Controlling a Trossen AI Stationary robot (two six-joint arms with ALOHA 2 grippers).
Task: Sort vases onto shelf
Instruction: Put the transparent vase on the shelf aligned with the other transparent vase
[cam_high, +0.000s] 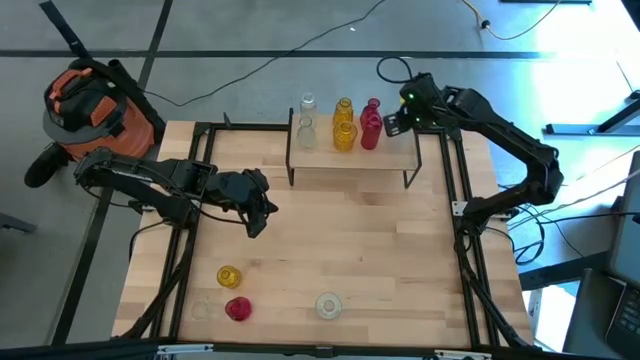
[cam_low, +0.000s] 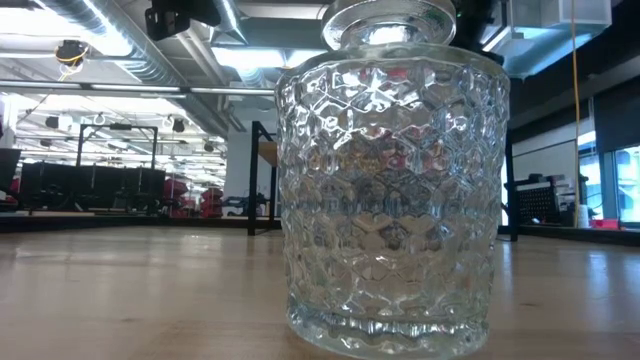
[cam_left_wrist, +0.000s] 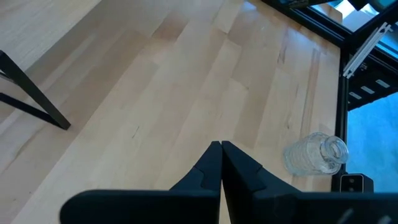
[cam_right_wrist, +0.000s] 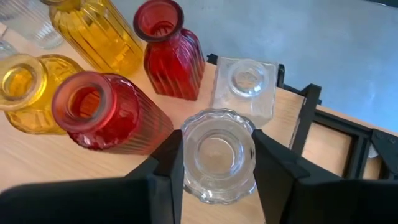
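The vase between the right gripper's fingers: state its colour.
Clear glass, shown best in the right wrist view.

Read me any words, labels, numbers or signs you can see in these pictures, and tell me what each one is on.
No readable text anywhere.
Vases, shelf, table: no print or labels.
Orange-and-grey vacuum beside the table: any marking is too small to read.
Room behind the clear vase: any signs are too blurred to read.

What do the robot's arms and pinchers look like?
Both arms are dark, nearly black, made of chunky jointed pieces. The left arm shows on the high view's left, the right arm on its right, with a small green light near the wrist. Each ends in a gripper with two flat, black, angular fingers: left gripper, right gripper.
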